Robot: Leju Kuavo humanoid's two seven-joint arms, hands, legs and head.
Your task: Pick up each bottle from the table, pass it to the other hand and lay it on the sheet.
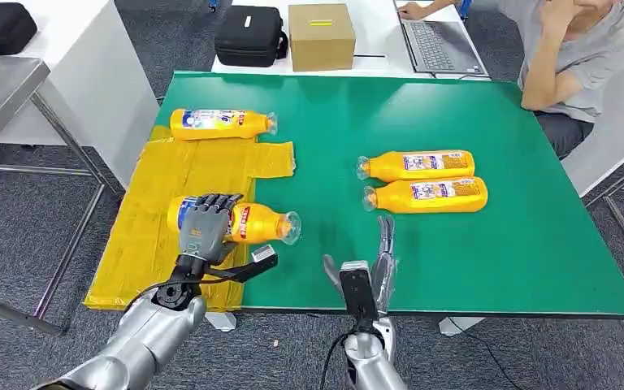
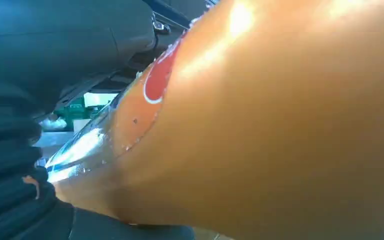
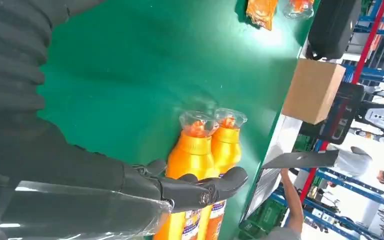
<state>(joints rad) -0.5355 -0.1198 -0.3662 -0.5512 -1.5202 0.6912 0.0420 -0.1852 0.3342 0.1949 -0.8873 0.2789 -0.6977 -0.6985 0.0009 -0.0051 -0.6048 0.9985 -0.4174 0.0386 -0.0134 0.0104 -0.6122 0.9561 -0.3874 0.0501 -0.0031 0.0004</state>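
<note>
My left hand grips an orange bottle above the yellow sheet's right edge, its clear cap pointing right over the green table. That bottle is seen very close in the left wrist view, under the hand. A second orange bottle lies at the sheet's far end. Two more bottles lie side by side mid-table, caps to the left; the right wrist view has them just beyond my fingers. My right hand hovers open near the front edge.
A person sits at the far right corner by a laptop. A cardboard box and a black case stand on the white table behind. A metal table stands at the left.
</note>
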